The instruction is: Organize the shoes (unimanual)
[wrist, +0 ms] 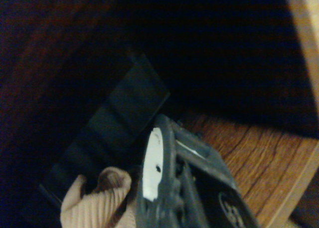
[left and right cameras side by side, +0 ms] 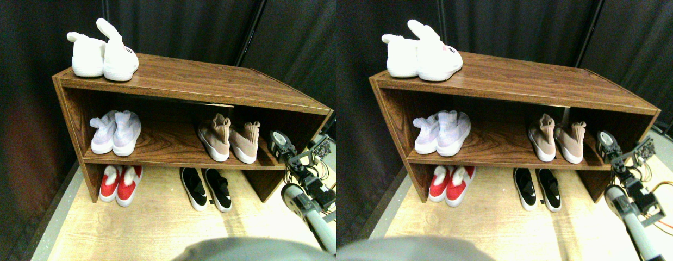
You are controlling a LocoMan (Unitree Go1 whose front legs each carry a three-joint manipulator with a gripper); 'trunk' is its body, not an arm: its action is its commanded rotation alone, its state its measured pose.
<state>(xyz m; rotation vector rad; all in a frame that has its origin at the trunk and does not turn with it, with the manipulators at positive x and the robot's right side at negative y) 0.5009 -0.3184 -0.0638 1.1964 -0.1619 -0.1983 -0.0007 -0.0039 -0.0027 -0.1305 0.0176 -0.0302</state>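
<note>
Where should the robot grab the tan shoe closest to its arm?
Probably by the tall knit collar of the right tan shoe, coming in from the shelf's open front. The shoe stands heel-out on the middle shelf, so the collar sticks up nearest the right gripper. The left tan shoe crowds its other side, so pinching front to back looks safest.

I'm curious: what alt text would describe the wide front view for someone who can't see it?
A wooden shoe rack holds white shoes on top, lavender and tan pairs on its shelf, red and black pairs beneath; the robot's gripper reaches toward the shelf's right end.
</note>
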